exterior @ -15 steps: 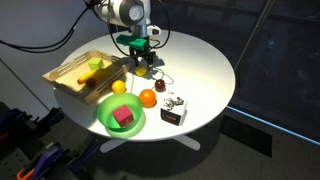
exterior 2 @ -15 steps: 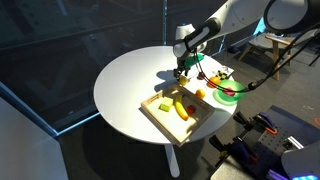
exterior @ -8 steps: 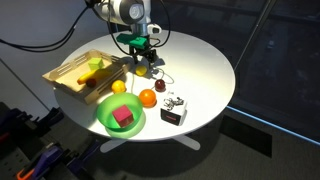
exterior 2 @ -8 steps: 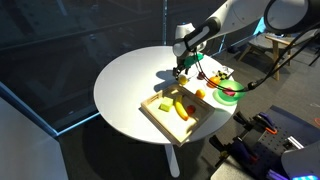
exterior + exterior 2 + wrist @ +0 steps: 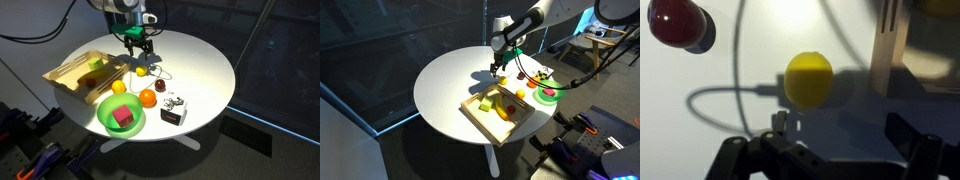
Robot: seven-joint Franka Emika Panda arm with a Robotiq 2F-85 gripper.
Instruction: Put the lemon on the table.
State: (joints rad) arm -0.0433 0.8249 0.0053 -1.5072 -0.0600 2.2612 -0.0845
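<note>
The lemon [image 5: 808,78], small, yellow and roundish, lies on the white table [image 5: 700,110] beside the wooden tray's corner post. In an exterior view the lemon [image 5: 141,70] rests on the round white table [image 5: 200,55] just past the tray. My gripper [image 5: 137,46] hangs above it, open and empty, not touching it. In the wrist view the two dark fingers [image 5: 840,138] stand apart below the lemon with only table between them. My gripper [image 5: 497,64] also shows over the table [image 5: 450,80]; the lemon is small but can be made out there.
The wooden tray [image 5: 72,78] holds several fruit pieces. A bigger yellow fruit [image 5: 119,87], an orange ball [image 5: 148,97], a green bowl [image 5: 108,122] with a pink block and a small black box [image 5: 173,115] stand near the front edge. A dark red ball [image 5: 678,22] and a cable's shadow lie close by.
My gripper has lifted up and away from the lemon, which stays lying on the table by the tray. Nothing else has moved.
</note>
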